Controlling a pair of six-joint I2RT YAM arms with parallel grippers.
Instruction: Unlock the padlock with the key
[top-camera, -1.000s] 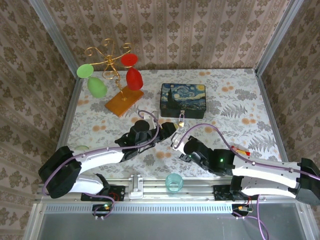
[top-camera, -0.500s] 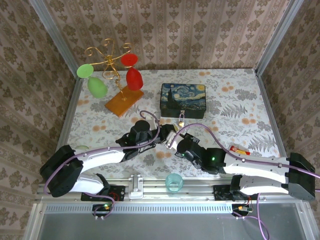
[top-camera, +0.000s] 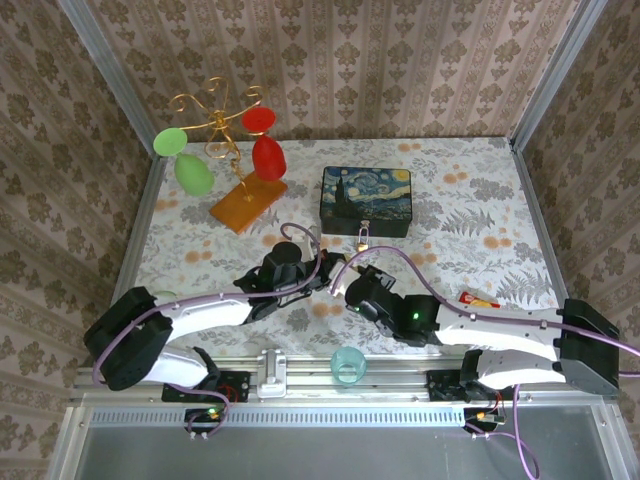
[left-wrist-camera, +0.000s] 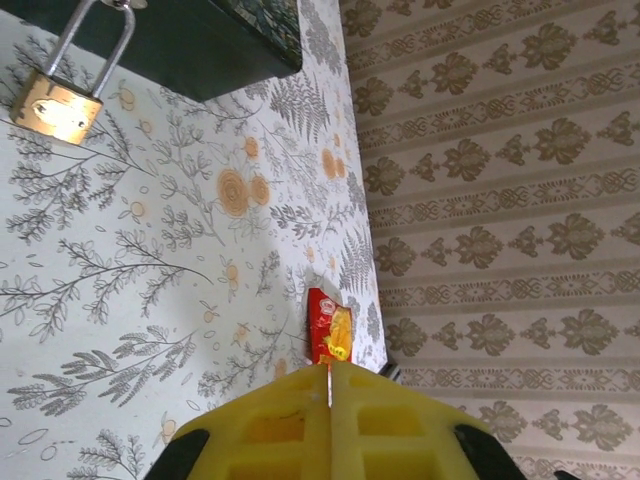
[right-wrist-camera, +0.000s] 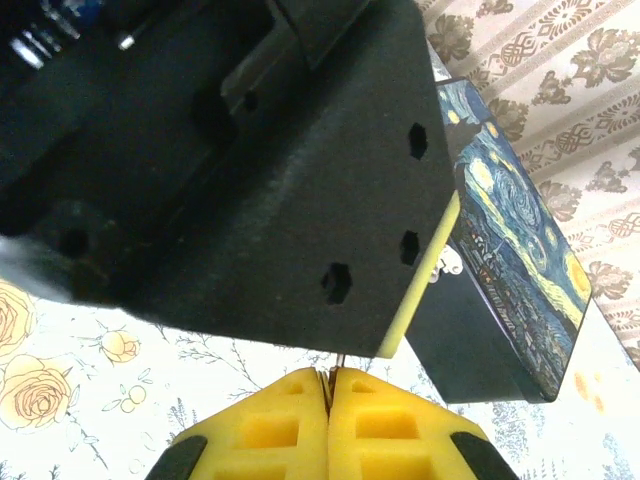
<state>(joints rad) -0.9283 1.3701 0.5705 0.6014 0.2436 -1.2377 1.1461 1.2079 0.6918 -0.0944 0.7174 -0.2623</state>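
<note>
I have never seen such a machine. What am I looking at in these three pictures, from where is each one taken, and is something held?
These are two robot arms bolted at the table's near edge, each ending in a two-finger gripper. The top picture looks down from above and behind. The other two come from cameras on the wrists, so each shows its own yellow gripper at the bottom. On the table stand a painted box with a small brass padlock at its front, a gold stand with coloured glasses, and a red packet. The left gripper is shut. The right gripper is shut on a thin sliver, probably the key.
</note>
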